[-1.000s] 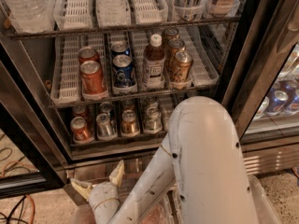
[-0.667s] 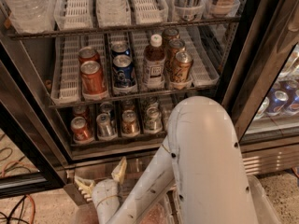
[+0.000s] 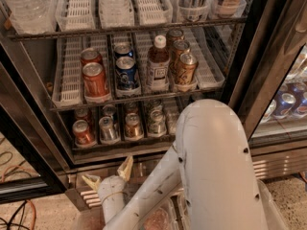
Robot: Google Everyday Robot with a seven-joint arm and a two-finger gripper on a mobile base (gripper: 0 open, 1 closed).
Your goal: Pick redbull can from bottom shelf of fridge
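1. Nearest the camera, the white arm (image 3: 216, 166) fills the lower right. It ends at the gripper (image 3: 109, 175), low and in front of the fridge (image 3: 249, 80), below the level of the bottom shelf (image 3: 120, 147) and apart from every can
2. The gripper's two pale fingers (image 3: 126, 166) are spread wide with nothing between them
3. The bottom shelf lies just beyond the gripper, its metal front edge facing out, with four cans at the front in separate lanes
4. The redbull can (image 3: 108, 128) stands upright at the front of the second lane from the left. It sits between the orange-red can (image 3: 82, 133) and the gold can (image 3: 133, 126), close to both
5. As a judgement, the can is light to moderate in weight if full and stiff along its height, but its thin wall would dent under a hard squeeze. A chilled metal skin may also be slick
6. The best hold seems to be across the middle of the body, one finger down each side gap. The squeeze should be firm but not crushing, and the rim and the tapered top are best avoided
7. The side gaps look narrow, so a finger could nudge a neighbour; a straight entry along the lane suits best
8. Farther back and above, the rack (image 3: 144, 96) with bigger cans and a brown bottle (image 3: 158, 68) overhangs the lane, leaving little headroom for a lift
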